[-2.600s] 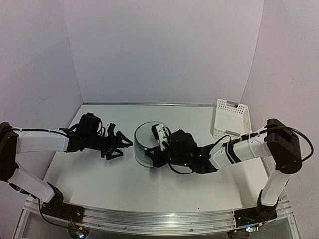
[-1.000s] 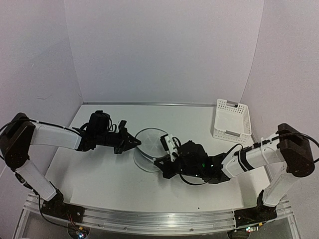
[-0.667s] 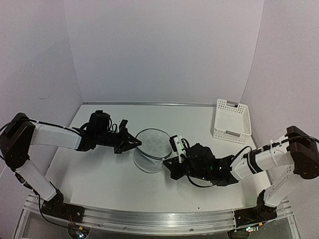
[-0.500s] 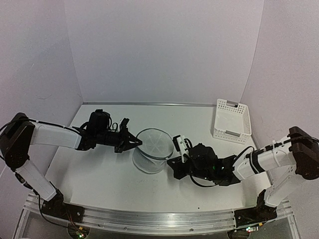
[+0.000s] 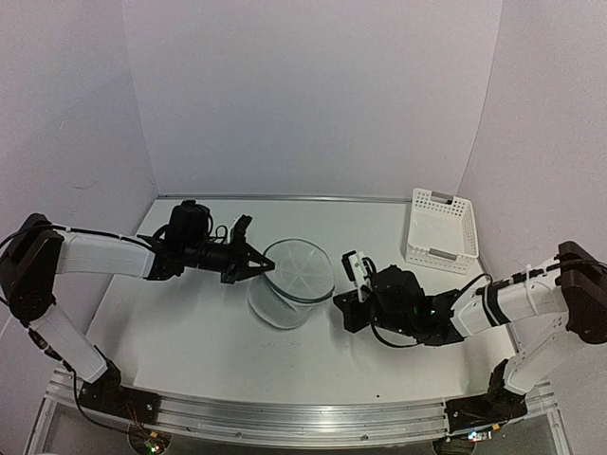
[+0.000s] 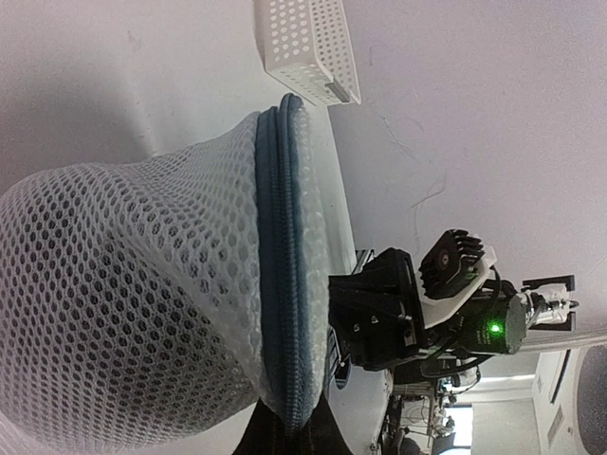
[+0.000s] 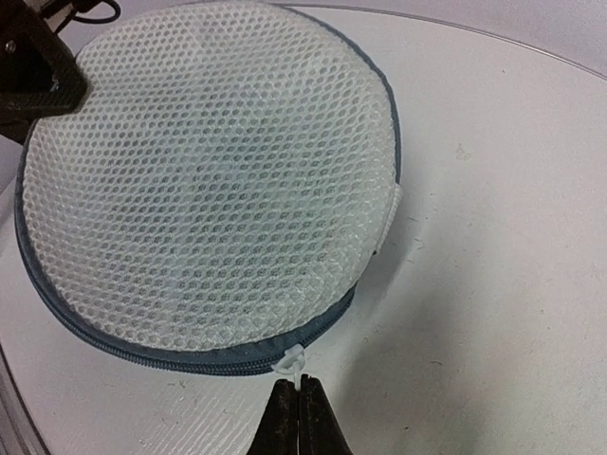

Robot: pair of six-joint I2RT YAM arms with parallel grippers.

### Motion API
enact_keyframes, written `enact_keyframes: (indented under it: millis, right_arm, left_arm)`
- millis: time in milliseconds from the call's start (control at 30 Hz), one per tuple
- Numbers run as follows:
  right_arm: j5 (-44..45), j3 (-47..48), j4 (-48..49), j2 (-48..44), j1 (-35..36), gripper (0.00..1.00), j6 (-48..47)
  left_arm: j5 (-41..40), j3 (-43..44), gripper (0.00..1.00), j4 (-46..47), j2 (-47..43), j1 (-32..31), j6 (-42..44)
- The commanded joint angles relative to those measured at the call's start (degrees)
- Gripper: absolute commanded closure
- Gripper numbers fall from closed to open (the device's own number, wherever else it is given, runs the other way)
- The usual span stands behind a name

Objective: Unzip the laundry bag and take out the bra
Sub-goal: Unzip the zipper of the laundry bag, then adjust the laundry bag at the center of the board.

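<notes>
The laundry bag, a white mesh cylinder with a blue-grey zipper band, stands mid-table with its round lid tilted up. My left gripper is shut on the bag's zipper rim at its left side; in the left wrist view its fingertips pinch the band at the bottom edge. My right gripper sits at the bag's right side, shut on the small white zipper pull, its tips closed tight. The bra is hidden; nothing dark shows clearly through the mesh.
A white slotted plastic basket leans at the back right, also seen far off in the left wrist view. Purple walls close the table at the back and sides. The left gripper's black body shows beyond the lid.
The right gripper has travelled rightward round the bag's near rim with the zipper pull. The left gripper has raised the bag's left rim, and the bag stands taller and more tilted.
</notes>
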Motion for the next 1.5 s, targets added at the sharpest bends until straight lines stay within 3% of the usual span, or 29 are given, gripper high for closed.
enact_keyframes:
  millis: [0,167,300,500,700,767,933,1167,1467]
  right_arm:
    - [-0.3,-0.2,1.9,-2.4,0.9,1.0,-2.1]
    - [-1.2,-0.1,4.9,-1.9,3.6,1.0,-1.5]
    - [-1.5,1.8,5.7,-0.2,5.3,1.0,-1.0]
    - [-1.7,6.7,4.9,3.1,6.4,1.0,0.1]
    - [-2.5,13.4,4.0,8.9,6.5,1.0,1.8]
    - [-2.6,15.6,3.5,10.7,6.5,1.0,2.2]
    - [-4.0,19.8,2.2,14.0,6.5,1.0,2.2]
    - [-5.2,23.1,1.2,16.2,6.5,1.0,1.6]
    - [-6.1,24.2,1.3,17.3,6.5,1.0,1.2]
  left_arm:
    - [3.7,6.1,1.0,1.3,0.8,0.5,3.0]
    - [3.4,11.5,1.0,-4.6,4.0,1.4,6.5]
    - [-0.3,19.6,0.95,-16.8,7.6,1.7,13.6]
    - [-2.4,25.7,0.89,-23.2,11.6,2.2,17.9]
    - [-11.4,29.7,0.75,-31.8,12.4,2.6,22.3]
    - [-15.6,30.2,0.66,-34.3,11.4,2.7,23.6]
    - [-22.1,28.2,0.47,-36.8,6.0,2.8,23.6]
    - [-22.7,21.7,0.24,-37.2,-2.8,2.8,19.6]
    - [-19.5,12.6,0.18,-35.2,-9.2,2.8,12.9]
